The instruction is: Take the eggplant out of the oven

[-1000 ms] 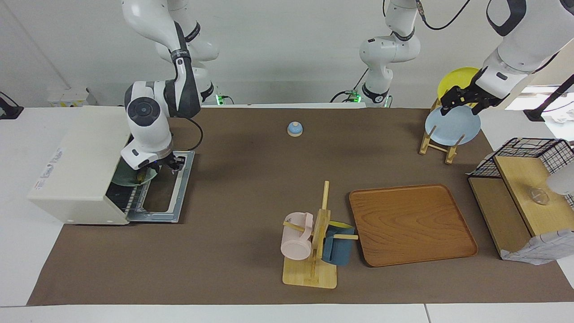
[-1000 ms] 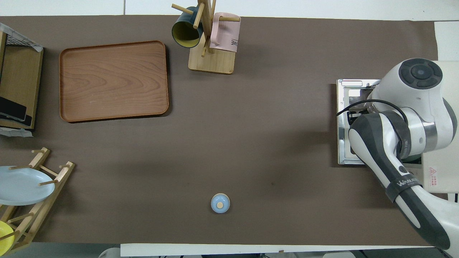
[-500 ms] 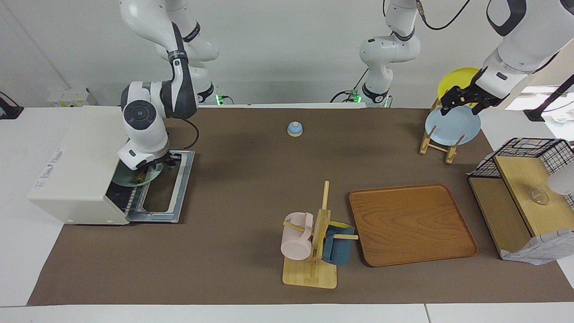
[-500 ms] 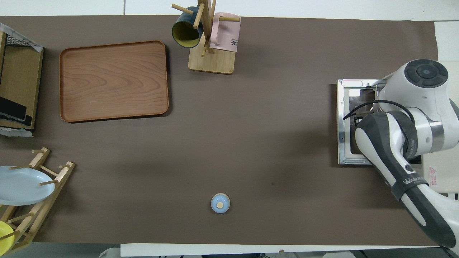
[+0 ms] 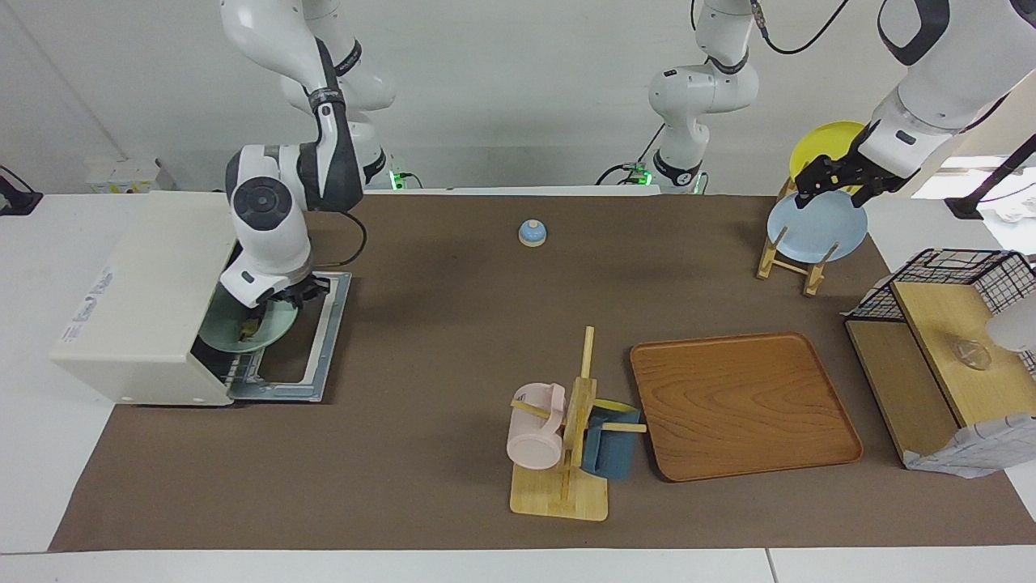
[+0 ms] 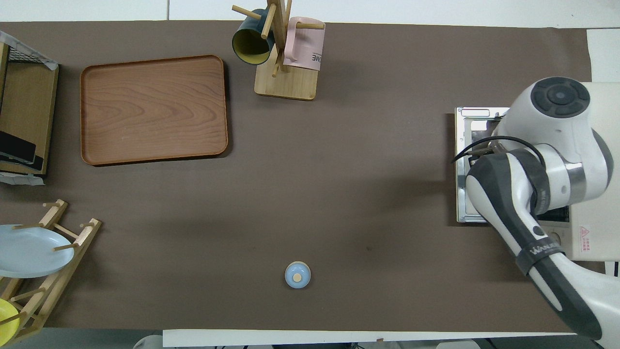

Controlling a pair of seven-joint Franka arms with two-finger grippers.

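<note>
The cream-white oven stands at the right arm's end of the table, its door folded down flat; it also shows in the overhead view. A pale green plate sticks halfway out of the oven mouth over the wire rack. My right gripper is shut on the plate's rim above the door. A small yellowish-brown bit lies on the plate; the eggplant's purple body is hidden under my wrist. My left gripper waits, open, over the plate rack.
A blue bell sits near the robots. A mug tree with a pink and a blue mug, and a wooden tray, lie farther out. A plate rack and a wire basket stand at the left arm's end.
My right gripper dipped toward the oven mouth, then drew back out over the door, and more of the green plate now shows outside the oven. The left arm has not moved.
</note>
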